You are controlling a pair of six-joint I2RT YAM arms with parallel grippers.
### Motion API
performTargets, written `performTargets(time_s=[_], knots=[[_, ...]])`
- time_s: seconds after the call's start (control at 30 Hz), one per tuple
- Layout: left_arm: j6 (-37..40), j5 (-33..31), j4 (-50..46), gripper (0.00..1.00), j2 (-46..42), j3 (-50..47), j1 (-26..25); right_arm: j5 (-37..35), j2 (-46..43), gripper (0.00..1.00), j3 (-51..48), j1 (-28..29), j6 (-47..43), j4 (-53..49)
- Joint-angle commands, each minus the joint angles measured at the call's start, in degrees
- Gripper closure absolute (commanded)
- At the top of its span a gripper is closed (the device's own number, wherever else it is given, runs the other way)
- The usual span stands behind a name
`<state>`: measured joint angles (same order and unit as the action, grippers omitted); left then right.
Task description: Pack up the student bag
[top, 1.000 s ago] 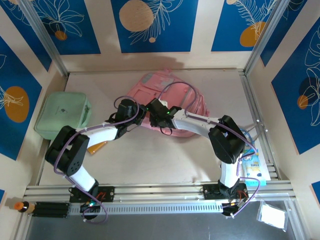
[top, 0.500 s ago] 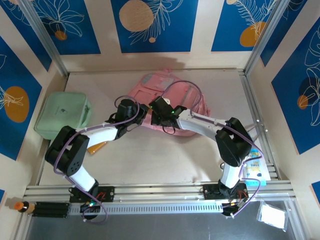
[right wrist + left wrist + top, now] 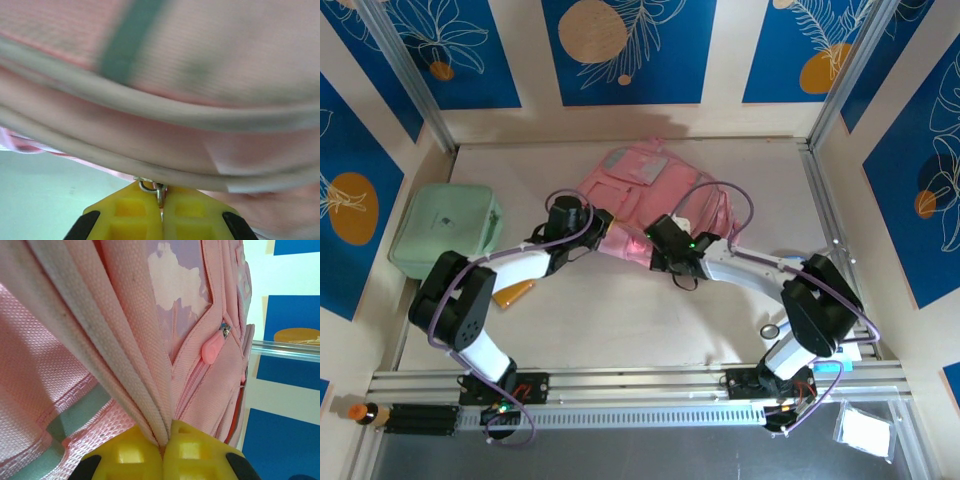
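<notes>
The student bag (image 3: 655, 185), a soft pink backpack with grey patches, lies at the back middle of the table. My left gripper (image 3: 607, 223) is at its near left edge, and in the left wrist view it (image 3: 164, 439) is shut on a pale folded edge of the bag (image 3: 125, 340). A pink zip tab (image 3: 212, 347) hangs on a pocket further up. My right gripper (image 3: 654, 236) is at the bag's near edge. In the right wrist view it (image 3: 161, 194) is shut on a small metal zip pull (image 3: 148, 186) under the bag's piped seam (image 3: 150, 107).
A mint-green rounded case (image 3: 445, 232) sits at the left. An orange object (image 3: 515, 292) lies under the left arm. A small ring-shaped item (image 3: 770, 330) lies by the right arm's elbow. Aluminium rails (image 3: 830, 230) border the right side and the front.
My right gripper has closed on the zip pull and moved right and nearer along the bag's edge. The bag's near edge has shifted with it. The left gripper stays shut on the bag.
</notes>
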<state>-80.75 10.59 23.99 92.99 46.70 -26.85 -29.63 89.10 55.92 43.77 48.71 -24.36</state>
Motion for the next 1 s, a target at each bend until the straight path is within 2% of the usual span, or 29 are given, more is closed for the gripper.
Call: performTargets(time_s=[0.0,0.2,0.37,0.47,0.63,0.8,0.97], knots=[[3.9,-0.9,-0.1,1.00,0.7,3.3,3.0,-5.4,-3.0,0.98,-2.6,-2.6,1.8,-5.2],[9.1,4.7,-0.7,0.88,4.9,6.0,6.0,-3.1,-4.7,1.00,-2.2,-3.8,-6.2,0.8],[13.1,11.7,3.3,0.73,6.8,4.9,9.2,5.4,-2.3,1.00,0.9,-3.5,-13.2,7.6],[15.9,12.1,2.6,0.63,4.1,2.8,10.4,11.7,0.7,1.00,3.7,-3.3,-15.9,10.0],[19.7,10.2,-3.3,0.50,-2.1,0.1,11.2,17.7,6.5,1.00,9.0,-2.3,-17.4,11.0],[18.4,10.6,-5.6,0.45,-6.1,-2.6,11.0,21.9,10.8,1.00,13.2,-1.0,-18.0,12.6],[15.0,13.0,-4.5,0.45,-5.9,-3.4,9.1,23.6,13.8,1.00,17.5,0.3,-17.8,12.5]])
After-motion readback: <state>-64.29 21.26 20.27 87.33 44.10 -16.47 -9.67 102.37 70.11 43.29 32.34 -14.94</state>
